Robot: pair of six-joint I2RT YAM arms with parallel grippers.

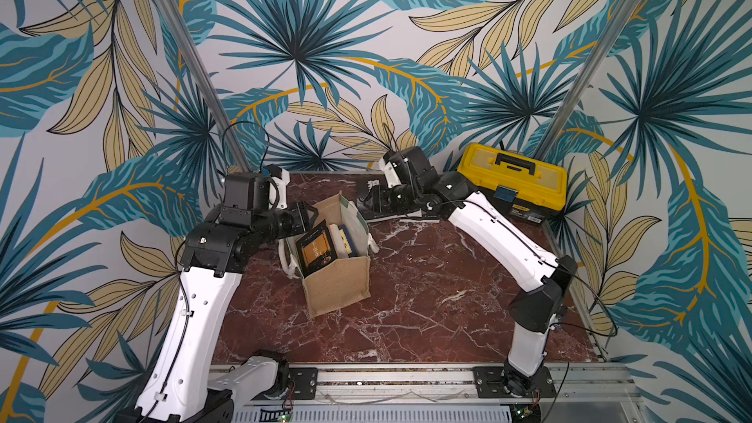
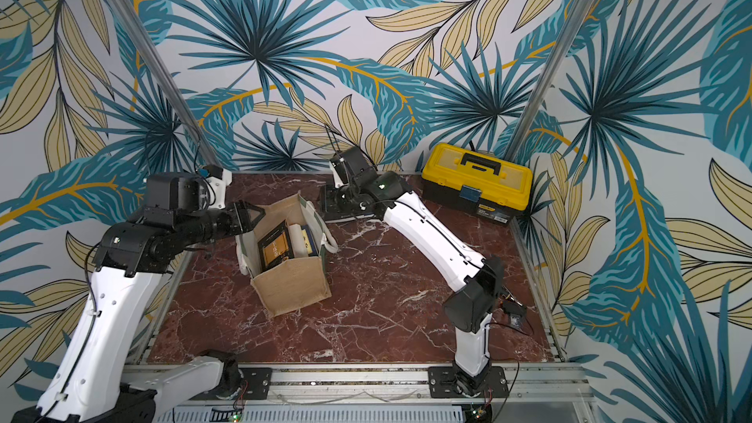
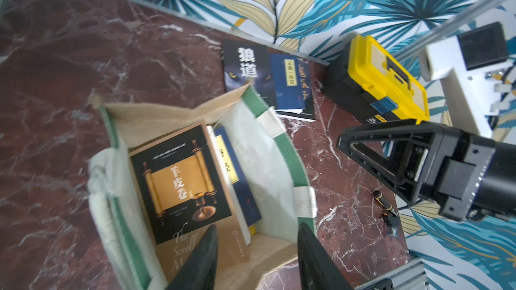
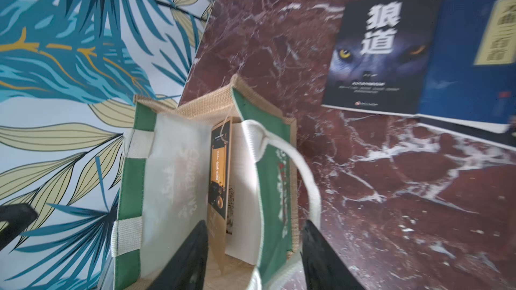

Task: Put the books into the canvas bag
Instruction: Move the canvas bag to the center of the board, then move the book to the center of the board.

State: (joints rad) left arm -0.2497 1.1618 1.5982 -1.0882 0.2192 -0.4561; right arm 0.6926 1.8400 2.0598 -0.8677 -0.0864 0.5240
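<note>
The left gripper (image 3: 257, 228) hovers at the far left rim of the bag (image 1: 337, 284), jaws about half apart and holding nothing; the right gripper (image 4: 254, 223) is parted much the same, also holding nothing, and points at the bag from the far right. The bag stands upright on the desk (image 1: 427, 299), left of the middle, mouth open, white handles (image 4: 290, 163) drooping over its sides; inside it a book with a golden scroll (image 3: 178, 182) on its dark cover leans toward the left wall, and a navy book (image 3: 237, 179) with a yellow title strip stands just beside it on the right; how many more stand behind them I cannot tell. At the far edge of the desk, just right of the bag, a black book (image 4: 377, 51) with a wolf's face lies flat; a blue book (image 4: 460, 65) overlaps its right side; another dark book (image 3: 305, 85) peeks out beneath. Farther right, a yellow toolbox (image 1: 512, 181) sits in the far corner, lid down.
</note>
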